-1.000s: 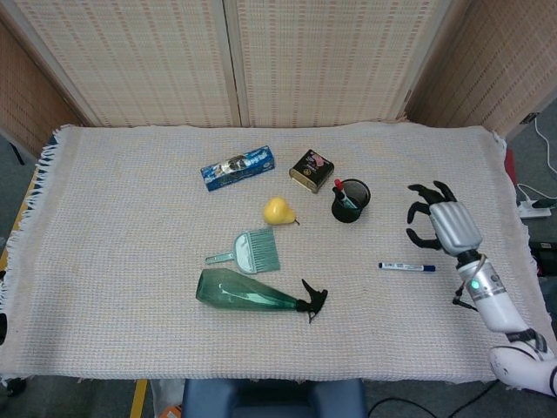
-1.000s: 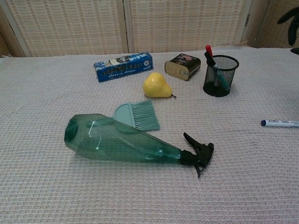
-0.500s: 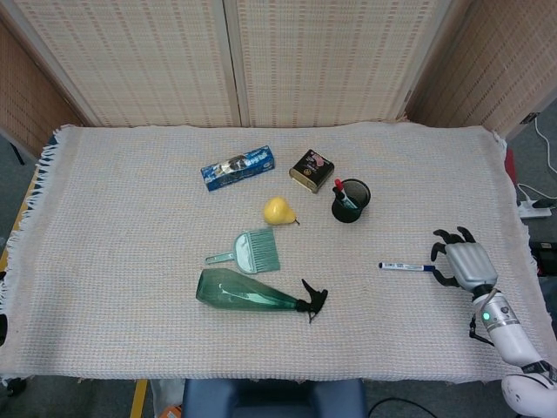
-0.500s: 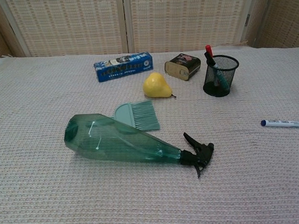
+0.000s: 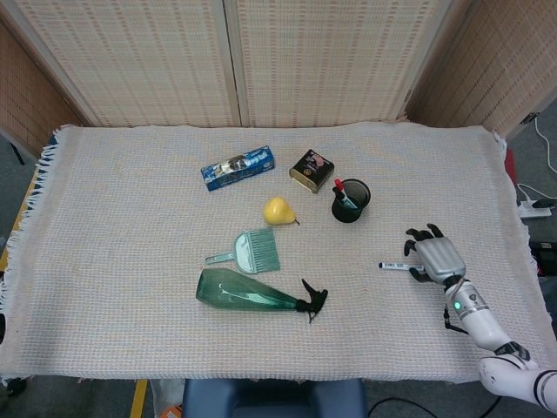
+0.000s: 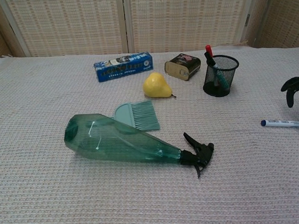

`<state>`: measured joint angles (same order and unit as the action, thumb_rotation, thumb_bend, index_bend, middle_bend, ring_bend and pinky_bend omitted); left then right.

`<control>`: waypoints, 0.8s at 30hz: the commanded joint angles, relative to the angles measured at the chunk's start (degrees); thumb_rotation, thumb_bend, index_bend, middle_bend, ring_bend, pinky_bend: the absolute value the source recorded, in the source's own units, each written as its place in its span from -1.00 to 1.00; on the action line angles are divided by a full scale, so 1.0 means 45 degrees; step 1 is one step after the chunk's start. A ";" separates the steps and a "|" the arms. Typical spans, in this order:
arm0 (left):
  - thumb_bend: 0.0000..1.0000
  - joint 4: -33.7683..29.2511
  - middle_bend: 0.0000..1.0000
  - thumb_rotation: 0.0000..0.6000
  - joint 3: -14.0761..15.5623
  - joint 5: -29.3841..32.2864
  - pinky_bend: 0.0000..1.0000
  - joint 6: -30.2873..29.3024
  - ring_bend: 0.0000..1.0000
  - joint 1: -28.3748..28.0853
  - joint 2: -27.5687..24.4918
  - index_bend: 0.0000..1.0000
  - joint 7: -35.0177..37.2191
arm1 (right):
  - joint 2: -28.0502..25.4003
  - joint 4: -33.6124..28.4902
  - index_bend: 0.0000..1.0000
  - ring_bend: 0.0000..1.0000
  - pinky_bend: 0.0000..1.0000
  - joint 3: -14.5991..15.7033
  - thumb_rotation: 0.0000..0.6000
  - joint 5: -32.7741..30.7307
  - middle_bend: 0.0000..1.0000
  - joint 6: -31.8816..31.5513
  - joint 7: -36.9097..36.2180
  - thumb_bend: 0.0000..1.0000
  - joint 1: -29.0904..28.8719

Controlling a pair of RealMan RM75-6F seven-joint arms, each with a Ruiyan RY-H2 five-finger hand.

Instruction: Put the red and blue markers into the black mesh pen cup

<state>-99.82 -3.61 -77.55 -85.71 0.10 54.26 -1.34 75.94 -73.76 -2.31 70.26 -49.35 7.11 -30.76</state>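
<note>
The black mesh pen cup (image 5: 351, 201) (image 6: 220, 76) stands right of centre, with the red marker (image 5: 338, 185) (image 6: 208, 51) standing in it, red cap up. Flat on the cloth to the cup's front right lies the blue marker (image 5: 396, 266) (image 6: 282, 123), a white barrel with blue ends. My right hand (image 5: 435, 258) (image 6: 292, 87) hovers over the marker's right end. Its fingers are spread and curled downward, and nothing is held between them. In the chest view only its dark fingers show at the right edge, just above the marker. Only a dark sliver of my left hand shows, at the head view's left edge.
A green spray bottle (image 5: 248, 296) lies on its side near the front, with a teal hand brush (image 5: 252, 251) behind it. A yellow pear (image 5: 278, 211), a dark tin (image 5: 312, 169) and a blue box (image 5: 238, 167) sit left of and behind the cup.
My right hand dropped from beside the cup toward the front right, then shifted left until its fingers are over the blue marker's right end. The marker has not moved.
</note>
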 commanded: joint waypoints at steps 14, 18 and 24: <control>0.02 0.0118 -0.98 1.00 -0.0041 0.0199 -0.43 0.0172 -1.00 -0.0047 0.0020 -0.73 0.0090 | 0.0914 0.0481 -0.18 -0.67 -0.88 -0.0172 1.00 -0.0380 -0.70 0.0746 0.0504 -0.48 -0.0440; 0.02 0.0158 -0.98 1.00 -0.0046 0.0225 -0.43 0.0230 -1.00 -0.0068 0.0023 -0.73 0.0135 | 0.1205 0.0709 -0.16 -0.66 -0.88 -0.0259 1.00 -0.0460 -0.70 0.0896 0.0473 -0.48 -0.0550; 0.02 0.0200 -0.98 1.00 -0.0058 0.0252 -0.43 0.0250 -1.00 -0.0067 0.0017 -0.72 0.0225 | 0.1503 0.0897 -0.15 -0.65 -0.88 -0.0371 1.00 -0.0586 -0.70 0.1109 0.0434 -0.48 -0.0701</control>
<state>-98.93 -3.87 -76.43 -84.59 -0.20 54.34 -0.33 82.57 -69.85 -3.88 67.72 -44.48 9.08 -33.81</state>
